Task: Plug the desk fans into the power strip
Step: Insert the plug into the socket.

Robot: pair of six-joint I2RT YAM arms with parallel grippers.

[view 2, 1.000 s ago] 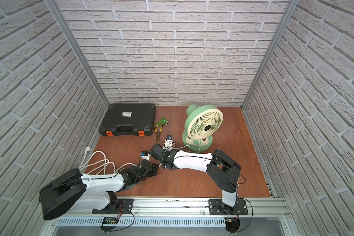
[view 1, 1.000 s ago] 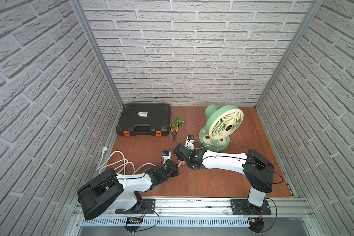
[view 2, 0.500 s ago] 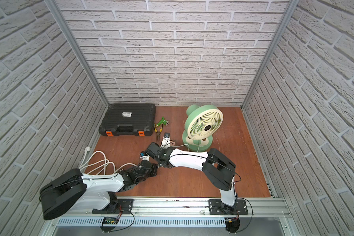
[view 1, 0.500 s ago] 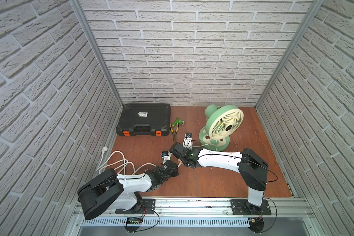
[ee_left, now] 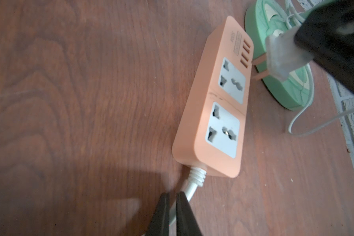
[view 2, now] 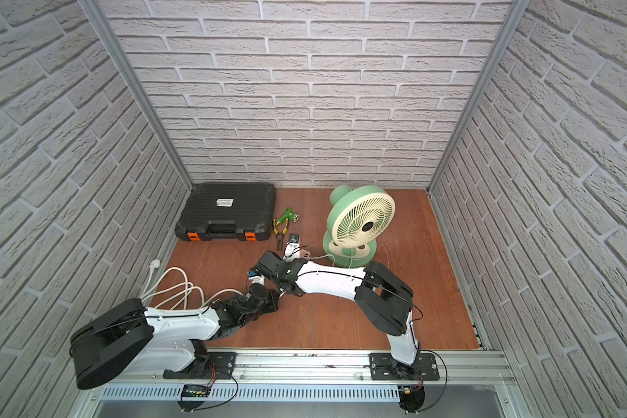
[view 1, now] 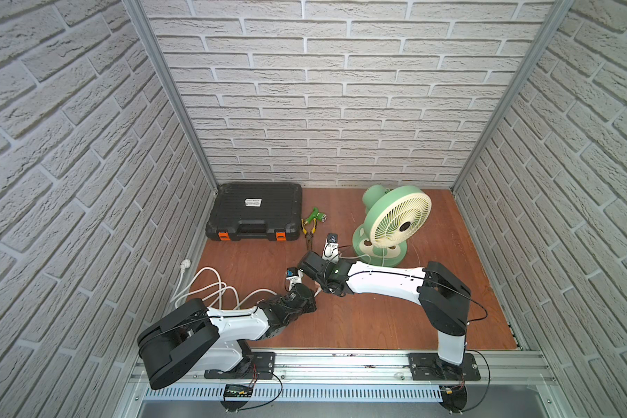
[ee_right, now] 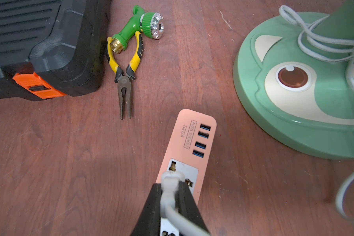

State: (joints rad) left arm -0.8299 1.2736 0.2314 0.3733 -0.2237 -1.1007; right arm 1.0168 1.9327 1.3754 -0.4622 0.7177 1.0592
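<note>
The peach-pink power strip (ee_left: 217,114) lies flat on the wooden floor, with two white sockets and its USB ports (ee_right: 200,141) at the far end. My left gripper (ee_left: 172,195) is shut on the strip's thick white cable (ee_left: 192,188) just behind the strain relief. My right gripper (ee_right: 170,185) is shut on the fan's small white plug (ee_right: 170,177). It holds the plug (ee_left: 278,55) just above the socket nearest the USB ports, with the prongs bare and outside the socket. The mint-green desk fan (view 1: 395,220) stands upright behind the strip, its base (ee_right: 294,92) close by.
A black toolcase (view 1: 254,217) sits at the back left. Yellow-handled pliers (ee_right: 124,81) and a green hose nozzle (ee_right: 143,24) lie beside it. The strip's cable lies in loose coils (view 1: 210,289) by the left wall. Brick walls close in three sides.
My left gripper has closed onto the strip's cable. The right arm has carried the plug a little toward the back, over the strip.
</note>
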